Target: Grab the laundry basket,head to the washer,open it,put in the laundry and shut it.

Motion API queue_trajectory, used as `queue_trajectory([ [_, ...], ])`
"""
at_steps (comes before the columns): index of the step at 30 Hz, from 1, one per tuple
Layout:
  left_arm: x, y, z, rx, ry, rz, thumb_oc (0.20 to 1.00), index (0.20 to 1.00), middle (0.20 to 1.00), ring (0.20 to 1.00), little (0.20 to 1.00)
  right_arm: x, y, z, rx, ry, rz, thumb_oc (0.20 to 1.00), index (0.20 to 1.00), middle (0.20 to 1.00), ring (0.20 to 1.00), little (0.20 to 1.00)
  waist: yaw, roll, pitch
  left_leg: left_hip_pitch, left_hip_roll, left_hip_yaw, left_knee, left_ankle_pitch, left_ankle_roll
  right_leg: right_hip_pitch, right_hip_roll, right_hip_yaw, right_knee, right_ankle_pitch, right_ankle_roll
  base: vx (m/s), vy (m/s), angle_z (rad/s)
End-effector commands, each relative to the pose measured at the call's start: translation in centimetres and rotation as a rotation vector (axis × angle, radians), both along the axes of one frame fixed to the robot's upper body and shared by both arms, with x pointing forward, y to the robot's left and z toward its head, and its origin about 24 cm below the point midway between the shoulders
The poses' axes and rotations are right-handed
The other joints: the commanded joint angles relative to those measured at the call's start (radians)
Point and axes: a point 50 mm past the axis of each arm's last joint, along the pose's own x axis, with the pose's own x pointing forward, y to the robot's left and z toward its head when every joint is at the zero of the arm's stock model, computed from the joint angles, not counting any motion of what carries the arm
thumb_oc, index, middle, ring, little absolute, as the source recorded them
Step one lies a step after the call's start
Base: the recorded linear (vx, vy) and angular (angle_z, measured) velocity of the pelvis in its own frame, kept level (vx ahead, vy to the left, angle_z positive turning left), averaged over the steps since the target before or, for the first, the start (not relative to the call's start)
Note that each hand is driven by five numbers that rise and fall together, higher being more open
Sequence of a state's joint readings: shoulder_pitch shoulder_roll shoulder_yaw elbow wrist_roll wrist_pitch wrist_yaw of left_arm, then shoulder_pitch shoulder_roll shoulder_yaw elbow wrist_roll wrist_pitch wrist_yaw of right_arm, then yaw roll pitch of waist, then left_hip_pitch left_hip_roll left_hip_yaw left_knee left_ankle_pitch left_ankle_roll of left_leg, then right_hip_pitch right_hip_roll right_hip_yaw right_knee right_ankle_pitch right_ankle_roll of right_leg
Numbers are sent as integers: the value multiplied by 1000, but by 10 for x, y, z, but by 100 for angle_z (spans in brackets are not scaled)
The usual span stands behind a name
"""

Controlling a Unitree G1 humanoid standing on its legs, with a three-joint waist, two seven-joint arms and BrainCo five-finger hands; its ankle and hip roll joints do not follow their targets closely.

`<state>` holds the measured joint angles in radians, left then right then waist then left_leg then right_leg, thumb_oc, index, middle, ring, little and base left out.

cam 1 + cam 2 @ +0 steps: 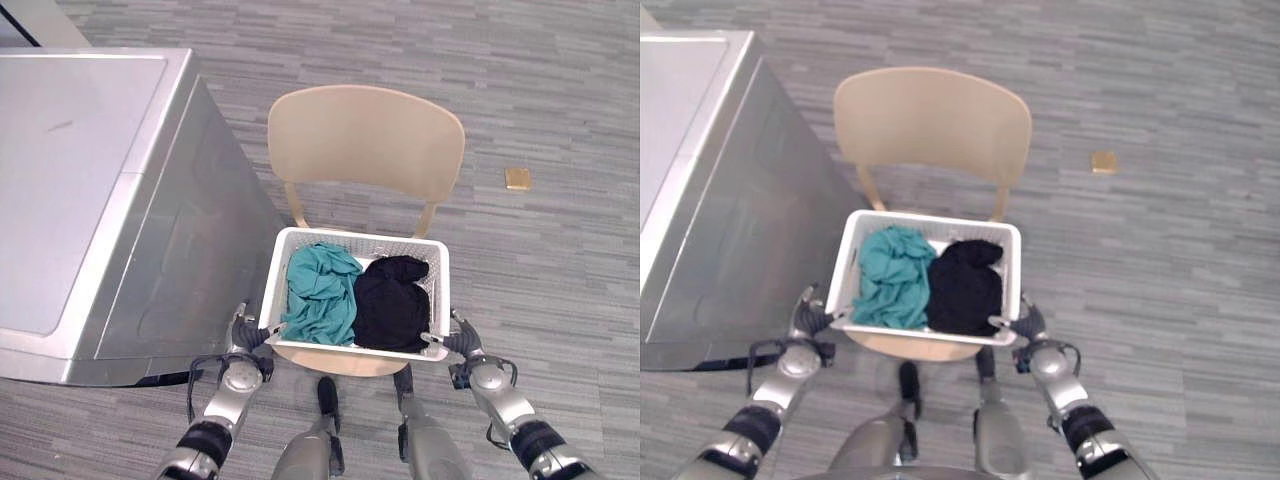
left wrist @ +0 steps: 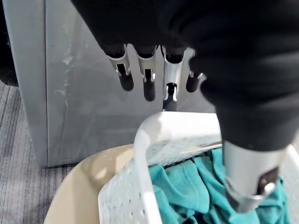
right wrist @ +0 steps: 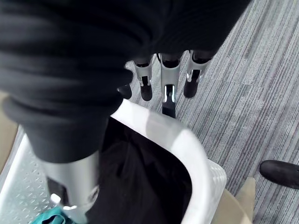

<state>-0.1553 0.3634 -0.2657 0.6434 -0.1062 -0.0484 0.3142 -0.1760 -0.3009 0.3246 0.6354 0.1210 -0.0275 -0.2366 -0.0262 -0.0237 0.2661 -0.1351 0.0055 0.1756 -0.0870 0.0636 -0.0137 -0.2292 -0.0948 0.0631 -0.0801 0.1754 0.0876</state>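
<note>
A white laundry basket (image 1: pixel 360 236) rests on the seat of a tan chair (image 1: pixel 365 135). Inside it a teal garment (image 1: pixel 320 290) lies on the left and a black garment (image 1: pixel 390 300) on the right. My left hand (image 1: pixel 247 335) is at the basket's near left corner. In the left wrist view its fingers (image 2: pixel 149 84) hang outside the rim (image 2: pixel 145 140) and its thumb reaches over the teal garment (image 2: pixel 187 182). My right hand (image 1: pixel 462 345) is at the near right corner, fingers (image 3: pixel 168 88) outside the rim (image 3: pixel 187 140), thumb over the black garment (image 3: pixel 140 172). Both hands straddle the rim without clamping it.
A silver-grey washer (image 1: pixel 80 180) stands to the left, its side close to the chair and the basket. A small tan object (image 1: pixel 518 179) lies on the grey carpet to the far right. Open floor stretches to the right and beyond the chair.
</note>
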Motion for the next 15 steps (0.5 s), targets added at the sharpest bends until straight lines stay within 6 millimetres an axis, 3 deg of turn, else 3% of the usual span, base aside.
queue_trajectory([
  [1, 4, -9, 6, -26, -52, -50, 1000, 1000, 1000, 1000, 1000, 5, -4, 15, 19, -87, 15, 1000, 1000, 1000, 1000, 1000, 6, 31, -55, -63, 4, -20, 7, -17, -34, 14, -20, -15, 111, -207, 45, 58, -49, 4],
  [15, -39, 22, -5, -12, 50, -71, 1000, 1000, 1000, 1000, 1000, -20, -44, 14, -135, -39, 57, 1000, 1000, 1000, 1000, 1000, 9, 21, -95, 43, 17, -43, 0, -29, -40, 152, -13, -58, 92, -240, 44, 36, -40, 6],
])
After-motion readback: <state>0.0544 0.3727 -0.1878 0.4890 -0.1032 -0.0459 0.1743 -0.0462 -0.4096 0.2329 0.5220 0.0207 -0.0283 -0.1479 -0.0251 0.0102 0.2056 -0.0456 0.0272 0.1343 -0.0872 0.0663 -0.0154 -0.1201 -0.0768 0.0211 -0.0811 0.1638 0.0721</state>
